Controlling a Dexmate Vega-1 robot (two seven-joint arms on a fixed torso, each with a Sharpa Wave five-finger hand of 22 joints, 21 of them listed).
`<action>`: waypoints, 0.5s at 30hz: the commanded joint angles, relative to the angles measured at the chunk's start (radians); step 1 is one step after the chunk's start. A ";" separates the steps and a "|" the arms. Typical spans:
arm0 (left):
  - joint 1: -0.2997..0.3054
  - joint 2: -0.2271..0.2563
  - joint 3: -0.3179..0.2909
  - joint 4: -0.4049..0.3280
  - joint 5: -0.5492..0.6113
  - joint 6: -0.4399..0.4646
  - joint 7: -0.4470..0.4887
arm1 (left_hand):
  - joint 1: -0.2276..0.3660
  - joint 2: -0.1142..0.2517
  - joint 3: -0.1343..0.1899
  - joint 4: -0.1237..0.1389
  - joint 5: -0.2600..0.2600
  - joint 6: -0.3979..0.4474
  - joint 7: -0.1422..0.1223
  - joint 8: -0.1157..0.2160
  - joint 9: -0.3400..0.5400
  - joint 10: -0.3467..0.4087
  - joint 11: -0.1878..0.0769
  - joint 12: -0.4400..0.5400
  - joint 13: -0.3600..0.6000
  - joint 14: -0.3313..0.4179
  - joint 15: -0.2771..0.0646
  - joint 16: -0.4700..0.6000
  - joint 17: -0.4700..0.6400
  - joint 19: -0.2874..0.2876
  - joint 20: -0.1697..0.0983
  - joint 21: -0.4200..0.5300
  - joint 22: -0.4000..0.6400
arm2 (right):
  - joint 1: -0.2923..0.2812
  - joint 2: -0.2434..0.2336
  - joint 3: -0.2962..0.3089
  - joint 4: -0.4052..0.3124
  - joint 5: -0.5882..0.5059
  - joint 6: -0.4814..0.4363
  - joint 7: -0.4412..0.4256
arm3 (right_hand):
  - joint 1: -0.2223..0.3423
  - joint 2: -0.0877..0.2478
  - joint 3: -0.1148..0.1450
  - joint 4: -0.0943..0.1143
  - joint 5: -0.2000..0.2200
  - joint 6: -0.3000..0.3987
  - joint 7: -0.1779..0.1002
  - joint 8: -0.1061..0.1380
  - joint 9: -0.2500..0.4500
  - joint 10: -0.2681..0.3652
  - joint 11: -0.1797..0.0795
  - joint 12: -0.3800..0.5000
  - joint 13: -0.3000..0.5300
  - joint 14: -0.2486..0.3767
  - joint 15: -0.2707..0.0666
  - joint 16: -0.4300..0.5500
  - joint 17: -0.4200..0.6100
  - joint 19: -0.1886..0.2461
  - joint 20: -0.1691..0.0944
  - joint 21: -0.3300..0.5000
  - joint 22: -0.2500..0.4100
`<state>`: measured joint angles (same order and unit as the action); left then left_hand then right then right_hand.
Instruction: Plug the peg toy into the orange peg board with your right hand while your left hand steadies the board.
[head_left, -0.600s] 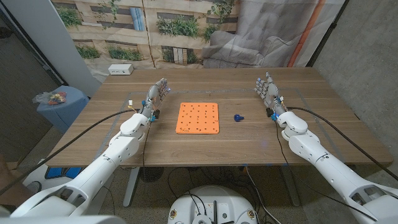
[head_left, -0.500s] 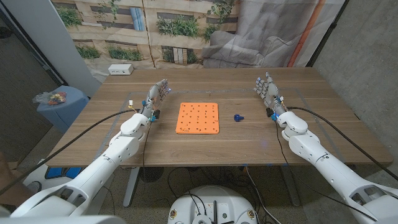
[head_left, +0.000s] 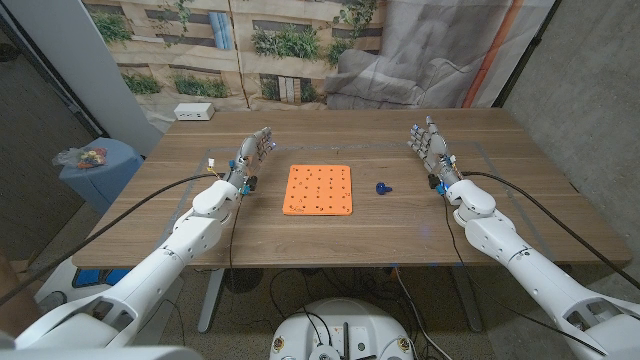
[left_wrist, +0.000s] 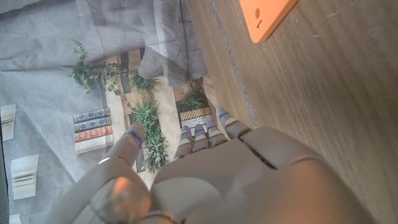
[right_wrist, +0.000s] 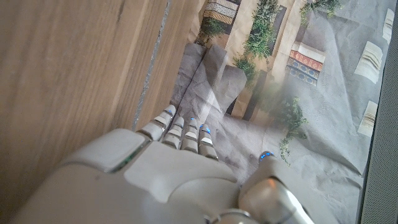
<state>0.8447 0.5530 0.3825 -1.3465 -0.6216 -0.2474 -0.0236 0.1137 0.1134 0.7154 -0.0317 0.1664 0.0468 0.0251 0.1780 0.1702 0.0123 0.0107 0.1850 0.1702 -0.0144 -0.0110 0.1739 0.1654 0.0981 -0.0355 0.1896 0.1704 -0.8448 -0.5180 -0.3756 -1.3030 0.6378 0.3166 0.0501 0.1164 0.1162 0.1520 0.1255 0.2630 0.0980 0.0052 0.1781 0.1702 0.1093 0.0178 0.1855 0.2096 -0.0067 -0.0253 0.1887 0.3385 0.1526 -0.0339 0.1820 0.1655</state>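
Lying flat near the middle of the wooden table (head_left: 330, 235), the square orange plastic peg board (head_left: 318, 190) shows a grid of small holes on its upper face. The small dark blue peg toy (head_left: 382, 188) rests on the tabletop just to the board's right, apart from it and untouched by either hand. The left hand (head_left: 252, 155) stands to the left of the board, near it but not in contact, its fingers (head_left: 264, 140) extended, a little apart and holding nothing. The right hand (head_left: 430, 148) stands further to the right, beyond the peg toy and well apart from it, fingers likewise extended, slightly separated and empty. In the left wrist view, the palm side of the left hand (left_wrist: 211, 180) appears with blue-tipped fingers (left_wrist: 199, 134) reaching over the wood, and one corner of the orange board (left_wrist: 264, 15) is visible. The right wrist view shows the palm side of the right hand (right_wrist: 168, 180) over bare wood. A white power strip (head_left: 194, 112) sits at the table's far left corner. A printed backdrop of plants and bookshelves (head_left: 260, 45) hangs behind the table.
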 joint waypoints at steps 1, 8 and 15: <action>0.042 0.068 -0.012 -0.106 0.024 0.038 0.022 | 0.012 0.073 0.006 -0.001 0.007 0.010 0.002 0.006 0.004 0.008 -0.004 0.006 0.004 -0.003 -0.003 0.007 0.003 0.011 -0.040 0.006 0.002 | 0.000 -0.003 -0.004 -0.008 -0.004 -0.010 0.001 | 0.003 0.009 0.006 -0.001 0.004 0.002 -0.010 0.005 0.005 0.007 -0.002 0.005 0.001 0.000 -0.011 0.005 -0.002 0.003 -0.002 0.005 0.002; 0.074 0.111 -0.016 -0.171 0.056 0.053 0.044 | 0.014 0.073 0.007 -0.002 0.007 0.014 0.000 0.007 0.004 0.014 -0.007 0.008 0.004 0.001 -0.004 0.008 0.003 0.014 -0.041 0.007 0.002 | 0.001 0.000 -0.002 -0.001 -0.005 0.002 0.001 | 0.003 0.010 0.008 -0.002 0.005 0.002 -0.010 0.005 0.005 0.008 -0.003 0.006 -0.002 0.000 -0.013 0.005 -0.006 0.003 -0.002 0.005 0.002; 0.100 0.165 -0.013 -0.236 0.127 0.049 0.061 | 0.016 0.075 0.008 -0.003 0.007 0.025 -0.005 0.010 0.004 0.022 -0.010 0.010 0.004 0.010 -0.011 0.010 0.003 0.020 -0.045 0.009 0.002 | 0.004 -0.004 0.001 0.008 -0.005 0.014 0.015 | 0.004 0.010 0.011 -0.004 0.006 0.001 -0.011 0.006 0.005 0.005 -0.005 0.005 -0.005 -0.001 -0.015 0.005 -0.011 0.003 -0.003 0.005 0.002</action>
<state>0.9032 0.6394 0.3703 -1.4800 -0.5724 -0.2083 0.0116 0.1173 0.1178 0.7154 -0.0317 0.1664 0.0628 0.0199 0.1780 0.1701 0.0230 -0.0001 0.1888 0.1701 -0.0089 -0.0165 0.1778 0.1653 0.1089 -0.0356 0.1896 0.1702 -0.8448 -0.5195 -0.3774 -1.3050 0.6343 0.3143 0.0532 0.1163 0.1162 0.1546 0.1228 0.2630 0.0945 0.0018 0.1781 0.1700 0.1129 0.0141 0.1855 0.2041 -0.0067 -0.0252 0.1886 0.3293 0.1526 -0.0339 0.1820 0.1653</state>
